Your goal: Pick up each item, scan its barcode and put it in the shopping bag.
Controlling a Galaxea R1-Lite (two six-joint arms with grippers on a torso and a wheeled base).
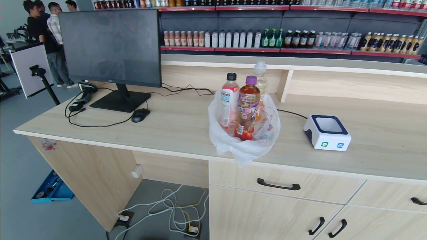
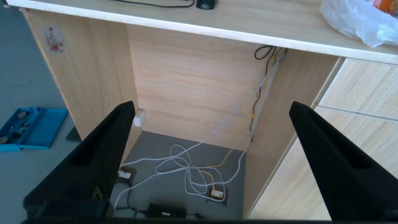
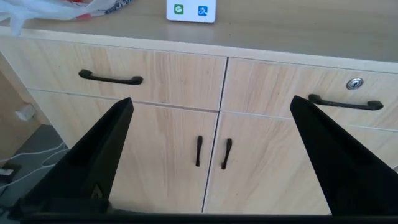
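The bag (image 1: 230, 141) stands on the counter (image 1: 180, 123) with three upright bottles inside: a black-capped bottle (image 1: 229, 100), a purple-capped bottle (image 1: 247, 110) and, behind them, a clear bottle (image 1: 260, 78). The scanner (image 1: 327, 132) sits near the bag, to its right. My left gripper (image 2: 211, 107) hangs before the counter's open bay, fingers spread wide and empty. My right gripper (image 3: 211, 101), also spread and empty, faces the drawers (image 3: 112, 68).

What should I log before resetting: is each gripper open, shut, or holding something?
Left gripper: open, holding nothing.
Right gripper: open, holding nothing.
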